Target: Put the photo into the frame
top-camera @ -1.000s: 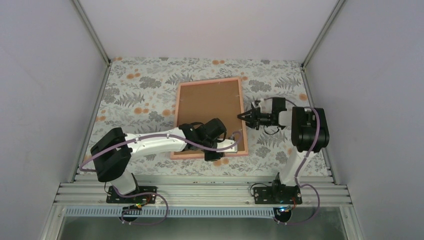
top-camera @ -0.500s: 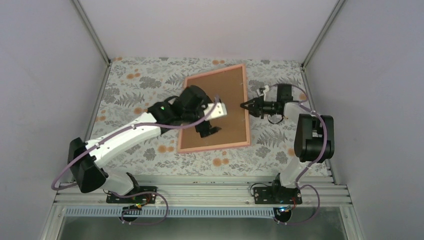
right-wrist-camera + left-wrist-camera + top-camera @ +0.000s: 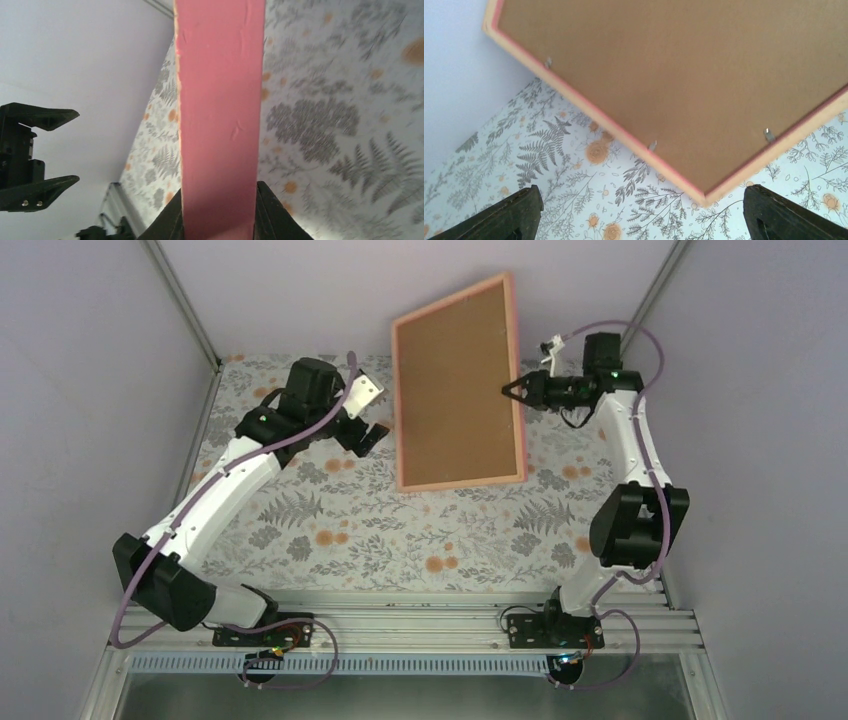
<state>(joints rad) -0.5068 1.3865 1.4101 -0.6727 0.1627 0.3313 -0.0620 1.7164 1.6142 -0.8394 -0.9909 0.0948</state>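
Floral tablecloth (image 3: 400, 540) covers the table between plain grey walls. Your right gripper (image 3: 512, 390) is clamped on the right rim of the thin pink-orange rectangular picture frame (image 3: 458, 485), with one black finger (image 3: 167, 222) on each side of that edge. The frame is held tilted over the cloth with its far end raised. Its plain brown backing board (image 3: 458, 390) faces the top camera, and small metal clips (image 3: 652, 145) sit along the inner rim. You cannot see the photo in any view. Your left gripper (image 3: 370, 415) is spread wide and holds nothing, just left of the frame and apart from it.
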